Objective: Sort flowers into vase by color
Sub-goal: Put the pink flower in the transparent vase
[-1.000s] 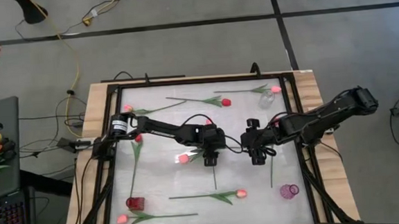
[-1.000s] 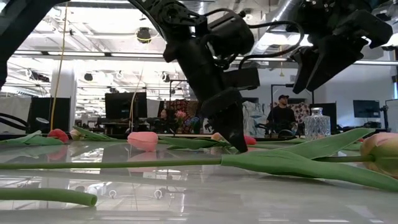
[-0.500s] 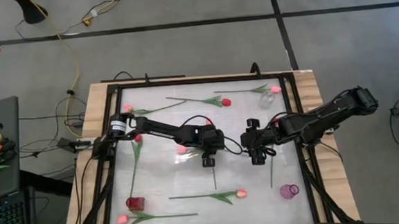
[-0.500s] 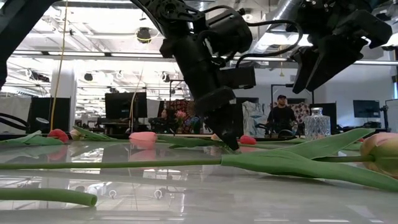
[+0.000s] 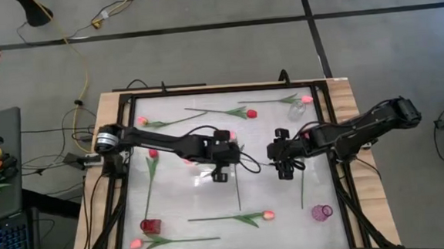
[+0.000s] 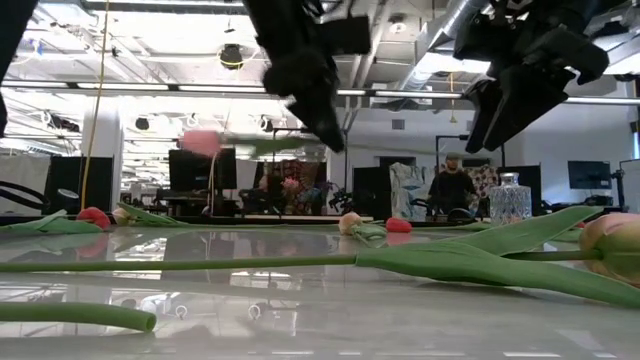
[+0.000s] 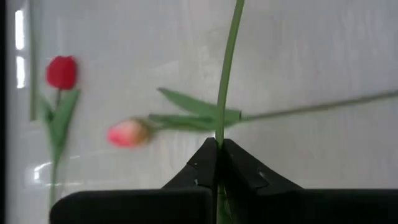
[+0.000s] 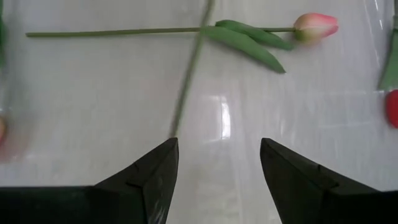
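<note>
My left gripper (image 5: pixel 219 173) hangs over the middle of the table, shut on a pink tulip. The tulip's head (image 6: pixel 203 142) is in the air to the gripper's left, and its thin green stem (image 7: pixel 225 81) runs on past the fingertips. My right gripper (image 5: pixel 287 171) hovers open just to the right, above the table, with nothing between its fingers (image 8: pixel 217 162). A salmon-pink tulip (image 8: pixel 314 25) lies flat on the glass below both grippers. A red vase (image 5: pixel 151 225), a purple vase (image 5: pixel 322 211) and a clear vase (image 5: pixel 297 112) stand on the table. My left gripper pinches the pink tulip's stem (image 7: pixel 219 134) between its two fingertips, partway along its length. The fingers slant down from above and from the table's left. The tulip is lifted clear and lies about level, with its head to the left and the rest of the stem running on to the right.
Several more tulips lie flat on the glass top (image 5: pixel 180 196), among them a red one (image 5: pixel 153 153) at the left and a pink one (image 5: pixel 268 214) near the front. A black frame (image 5: pixel 125 184) borders the table. A person (image 6: pixel 453 185) stands far behind.
My left gripper has taken hold of the pink tulip's stem down at the table. It has then risen and drifted toward the table's left edge. The tulip, which lay flat on the glass, now hangs clear and about level.
</note>
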Motion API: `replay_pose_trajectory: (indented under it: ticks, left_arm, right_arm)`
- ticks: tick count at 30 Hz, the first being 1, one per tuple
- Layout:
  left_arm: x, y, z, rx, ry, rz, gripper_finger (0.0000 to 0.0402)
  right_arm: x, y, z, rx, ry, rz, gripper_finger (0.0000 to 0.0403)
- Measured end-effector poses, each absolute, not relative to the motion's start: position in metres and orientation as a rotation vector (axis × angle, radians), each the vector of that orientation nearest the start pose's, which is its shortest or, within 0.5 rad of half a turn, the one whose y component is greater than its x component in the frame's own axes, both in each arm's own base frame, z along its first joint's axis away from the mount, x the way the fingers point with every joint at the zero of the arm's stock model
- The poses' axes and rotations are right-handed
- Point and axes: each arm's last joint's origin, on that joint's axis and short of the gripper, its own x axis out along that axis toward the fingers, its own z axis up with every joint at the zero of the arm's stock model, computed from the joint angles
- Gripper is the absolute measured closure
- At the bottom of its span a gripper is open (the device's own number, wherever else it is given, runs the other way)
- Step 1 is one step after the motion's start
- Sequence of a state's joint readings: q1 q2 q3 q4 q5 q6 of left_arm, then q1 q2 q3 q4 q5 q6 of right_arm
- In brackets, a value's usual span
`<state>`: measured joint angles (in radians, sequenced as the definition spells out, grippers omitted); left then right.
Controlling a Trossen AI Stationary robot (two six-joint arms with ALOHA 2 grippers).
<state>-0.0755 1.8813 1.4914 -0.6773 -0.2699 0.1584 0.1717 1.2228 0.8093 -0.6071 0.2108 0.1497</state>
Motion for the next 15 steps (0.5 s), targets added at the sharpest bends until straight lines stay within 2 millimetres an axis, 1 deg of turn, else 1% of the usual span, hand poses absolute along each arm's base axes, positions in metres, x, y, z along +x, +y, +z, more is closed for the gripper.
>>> replay_pose_trajectory:
  ticks: [8, 15]
  left_arm:
    - [0.35, -0.036, 0.273, 0.391, 1.175, 0.145, 0.0401]
    - [0.311, -0.057, 0.299, 0.372, 1.236, 0.138, 0.0401]
  right_arm:
    - [0.227, 0.031, 0.226, -0.051, 0.994, -0.12, 0.0149]
    - [0.23, 0.032, 0.228, -0.041, 0.955, -0.113, 0.0149]
